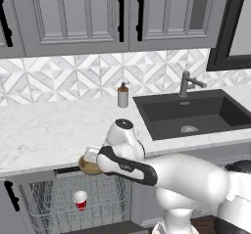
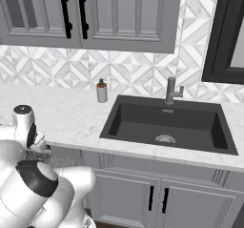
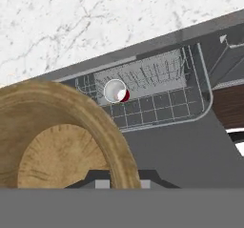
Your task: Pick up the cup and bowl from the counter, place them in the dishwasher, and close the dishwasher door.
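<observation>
Wooden bowl (image 3: 62,136) fills the lower left, gripped at its rim — beyond it, the red cup (image 3: 116,90) stands in the dishwasher rack (image 3: 157,96), below the marble counter's (image 3: 95,17) edge.

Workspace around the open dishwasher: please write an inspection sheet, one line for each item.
Surface: white marble counter with a black sink set in it.
Job's things: red cup stands upright in the dishwasher rack; wooden bowl is held at the counter's front edge, above the rack; dishwasher door is open.
Clutter: soap bottle by the wall, left of the sink.
Grippers: gripper is shut on the bowl's rim.
Cables: nothing seen.
Surroundings: grey faucet, patterned wall tiles, grey upper cabinets with black handles.
</observation>
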### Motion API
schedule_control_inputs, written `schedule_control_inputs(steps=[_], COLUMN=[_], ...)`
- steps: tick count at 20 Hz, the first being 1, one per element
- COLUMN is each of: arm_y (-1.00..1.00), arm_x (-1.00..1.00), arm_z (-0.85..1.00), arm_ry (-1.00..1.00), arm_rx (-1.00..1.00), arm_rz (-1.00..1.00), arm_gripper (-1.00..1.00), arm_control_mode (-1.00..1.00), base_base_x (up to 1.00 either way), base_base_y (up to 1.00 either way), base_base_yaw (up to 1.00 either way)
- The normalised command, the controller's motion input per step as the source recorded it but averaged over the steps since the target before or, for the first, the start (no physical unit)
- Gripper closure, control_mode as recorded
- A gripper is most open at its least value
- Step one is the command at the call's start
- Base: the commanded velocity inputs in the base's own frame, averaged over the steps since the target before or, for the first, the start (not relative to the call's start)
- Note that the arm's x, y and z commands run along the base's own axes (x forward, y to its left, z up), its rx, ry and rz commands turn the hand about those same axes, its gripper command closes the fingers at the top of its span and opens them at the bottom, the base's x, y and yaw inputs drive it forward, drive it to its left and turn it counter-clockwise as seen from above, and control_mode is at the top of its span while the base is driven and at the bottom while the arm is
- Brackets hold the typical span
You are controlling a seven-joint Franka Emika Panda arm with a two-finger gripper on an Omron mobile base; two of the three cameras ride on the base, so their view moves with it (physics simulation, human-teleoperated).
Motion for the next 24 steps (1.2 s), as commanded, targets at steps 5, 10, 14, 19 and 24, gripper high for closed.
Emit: schedule_control_inputs(steps=[5,10,14,19,24], arm_y=[0.26,0.53,0.54,0.02,0.01], arm_x=[-1.00,-0.70,-0.01,0.03,0.03], arm_z=[-0.04,-0.37,-0.57,-0.32,-0.40], arm_ry=[0.00,0.01,0.02,-0.01,0.00], arm_rx=[0.05,-0.15,-0.17,0.00,-0.03], arm_rz=[-0.04,-0.02,-0.11,-0.36,-0.52], arm_gripper=[1.00,1.00,1.00,1.00,1.00], arm_control_mode=[-1.00,-1.00,-1.00,-1.00,-1.00], base_base_x=[0.00,0.00,0.00,0.00,0.00], base_base_y=[0.00,0.00,0.00,0.00,0.00], base_base_yaw=[0.00,0.00,0.00,0.00,0.00])
